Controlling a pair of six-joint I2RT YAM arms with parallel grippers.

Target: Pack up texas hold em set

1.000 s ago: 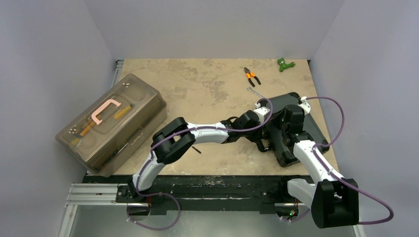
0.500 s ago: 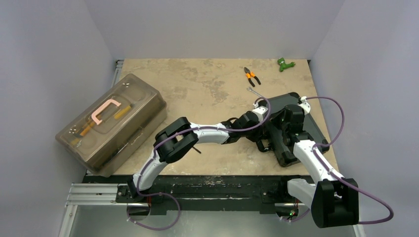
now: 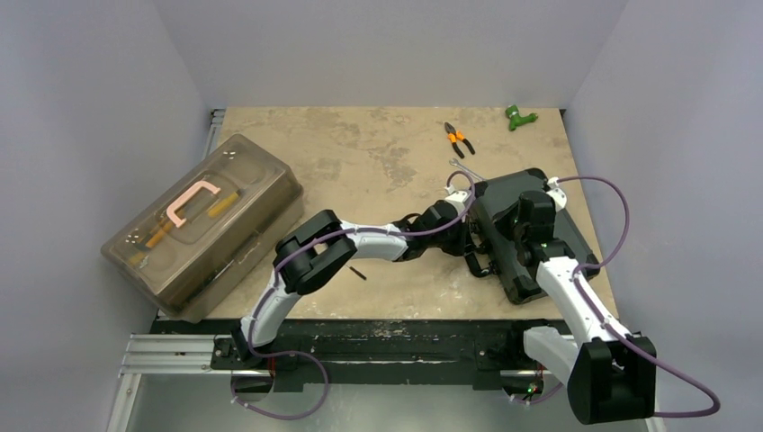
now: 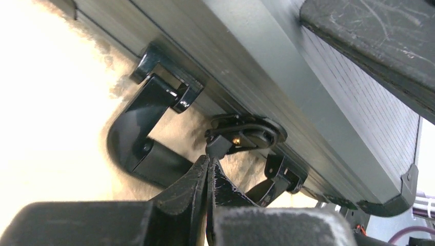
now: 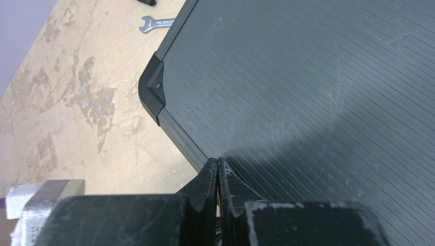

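The texas hold em set shows as a shut black ribbed case (image 3: pixel 540 243) lying flat at the table's right. My left gripper (image 3: pixel 468 236) is shut at the case's left side. In the left wrist view its tips (image 4: pixel 208 159) touch the tab of a black latch (image 4: pixel 249 134), between the mounts of the folded carry handle (image 4: pixel 138 143). My right gripper (image 3: pixel 499 229) is shut and rests on the lid. In the right wrist view its tips (image 5: pixel 218 161) sit at the lid's left edge, in front of a corner cap (image 5: pixel 153 89). Nothing is held in either gripper.
A translucent brown toolbox (image 3: pixel 202 225) with a pink handle lies at the left. Orange-handled pliers (image 3: pixel 458 138), a small wrench (image 3: pixel 463 168) and a green object (image 3: pixel 519 116) lie at the back. A small dark piece (image 3: pixel 358 273) lies near the left arm's elbow.
My left arm has drawn back a little to the left along the case's side. The right arm's elbow has shifted slightly. Both grippers stay shut.
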